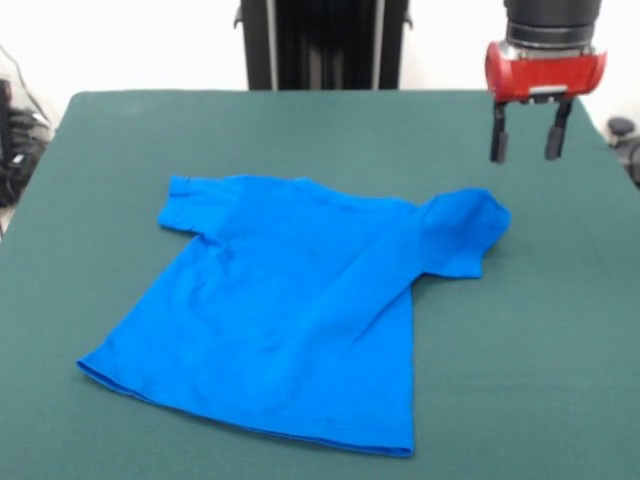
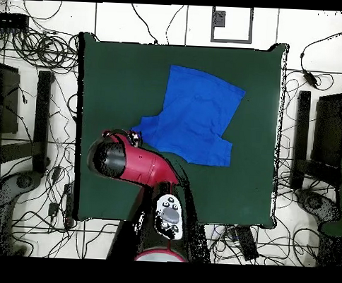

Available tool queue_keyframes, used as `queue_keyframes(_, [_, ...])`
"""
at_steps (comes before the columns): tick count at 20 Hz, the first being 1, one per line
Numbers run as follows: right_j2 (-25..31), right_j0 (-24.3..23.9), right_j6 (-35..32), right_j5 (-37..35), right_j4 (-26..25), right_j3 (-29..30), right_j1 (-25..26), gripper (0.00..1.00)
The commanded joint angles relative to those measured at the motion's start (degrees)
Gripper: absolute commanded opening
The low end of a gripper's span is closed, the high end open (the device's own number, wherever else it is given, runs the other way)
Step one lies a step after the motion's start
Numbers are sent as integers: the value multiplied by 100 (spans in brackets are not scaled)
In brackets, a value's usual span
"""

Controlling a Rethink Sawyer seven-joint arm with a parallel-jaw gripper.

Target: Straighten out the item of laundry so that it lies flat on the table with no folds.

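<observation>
Nearest you in the front view, the T-shirt's (image 1: 290,320) hem lies at six o'clock on the desk (image 1: 560,330), with one diagonal fold running to the sleeve at three o'clock. Your tool (image 1: 528,133) hangs above that sleeve, fingers apart, holding nothing. Overhead, you see the arm (image 2: 134,163) covering the tool; the shirt (image 2: 196,116) sits toward one o'clock of the desk (image 2: 113,74).

The light is bright and even, and seems to come from above. The bench (image 1: 300,130) shows no glare. A soft, faint shadow sits under the shirt (image 1: 290,310).
</observation>
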State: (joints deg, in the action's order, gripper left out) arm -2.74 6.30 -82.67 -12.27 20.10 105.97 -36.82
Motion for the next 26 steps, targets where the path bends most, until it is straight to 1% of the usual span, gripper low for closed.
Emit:
queue_keyframes(1, [-501, 174, -1690, -584, 434, -855, 480, 100])
queue_keyframes(3, [-546, 185, -1700, -363, 458, -943, 671, 100])
queue_keyframes(5, [-612, 215, -1745, -292, 518, -1051, 855, 100])
queue_keyframes(11, [-1013, 395, -1961, -393, 775, -1485, 1320, 100])
queue_keyframes(15, [-1015, 345, -1894, -494, 921, -1699, 1478, 100])
queue_keyframes(19, [-1011, 349, -1866, -380, 1046, -1826, 1656, 100])
queue_keyframes(26, [-1065, 444, -2074, -86, 1385, -1801, 1889, 100])
